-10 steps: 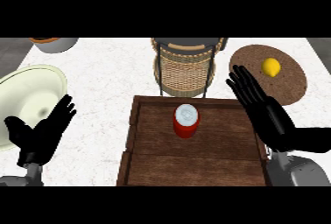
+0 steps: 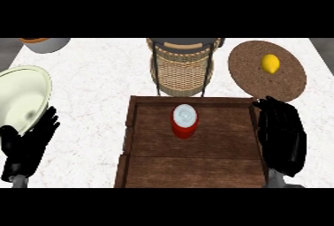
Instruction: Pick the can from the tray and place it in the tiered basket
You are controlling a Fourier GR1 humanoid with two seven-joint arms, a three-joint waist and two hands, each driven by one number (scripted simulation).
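On the wooden tray [image 2: 143, 145], red can [image 2: 184, 121] upright, right hand [image 2: 282, 137] spread over tray's right rim, left hand [image 2: 26, 148] spread at lower left, tiered basket [image 2: 183, 66] beyond.

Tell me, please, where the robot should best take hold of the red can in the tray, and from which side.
Probably around its red side wall, below the pale lid. The can stands upright in the wooden tray, apart from its walls, so the round body is free all around. The right hand is open over the tray's right edge, nearest the can, so coming from the right seems best.
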